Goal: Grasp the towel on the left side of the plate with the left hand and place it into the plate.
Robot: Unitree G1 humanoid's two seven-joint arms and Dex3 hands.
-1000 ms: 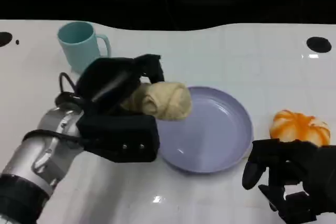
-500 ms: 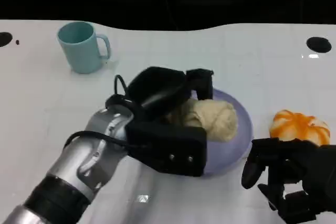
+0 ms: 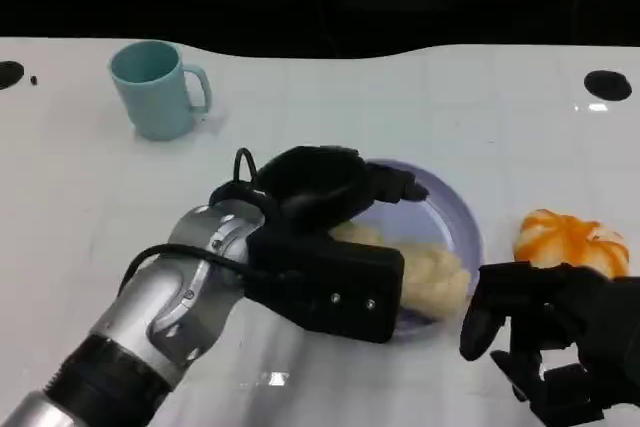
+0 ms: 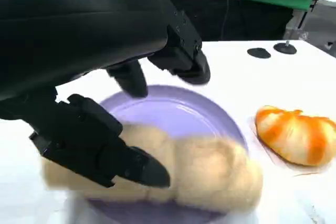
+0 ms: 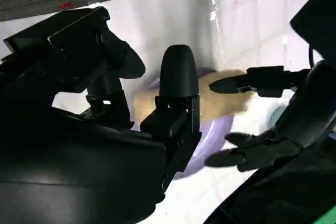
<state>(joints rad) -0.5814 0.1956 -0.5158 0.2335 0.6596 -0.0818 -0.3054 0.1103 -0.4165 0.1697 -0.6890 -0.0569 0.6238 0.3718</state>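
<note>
Towel (image 3: 432, 272) lies in the plate (image 3: 455, 209).

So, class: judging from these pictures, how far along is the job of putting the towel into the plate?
Nearly finished. Done: the towel lies inside the purple plate. In hand: the left hand hovers over it, fingers spread; in the left wrist view the fingers appear to have let go, though the blur leaves contact uncertain. Left: draw that hand clear. The right hand rests beside the plate, holding nothing.
</note>
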